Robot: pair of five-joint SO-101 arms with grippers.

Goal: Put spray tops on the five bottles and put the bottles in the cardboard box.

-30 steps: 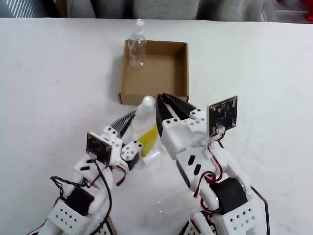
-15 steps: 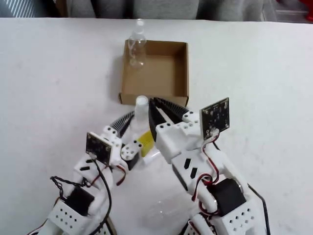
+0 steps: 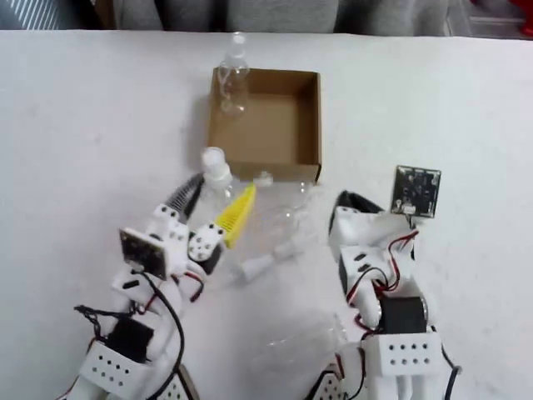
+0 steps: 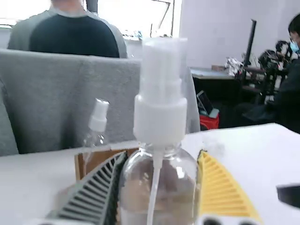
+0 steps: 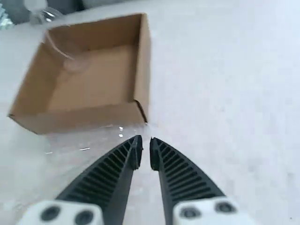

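Left gripper, high view: grey and yellow fingers pinch an upright bottle with its spray top on, just in front of the box. A second capped bottle stands in the box's far corner. A loose spray top lies between the arms.

Left wrist view: the bottle hides part of the box.

Right wrist view: the right gripper, fingers pressed nearly together on nothing, points at the box. A clear bottle lies along its near wall.
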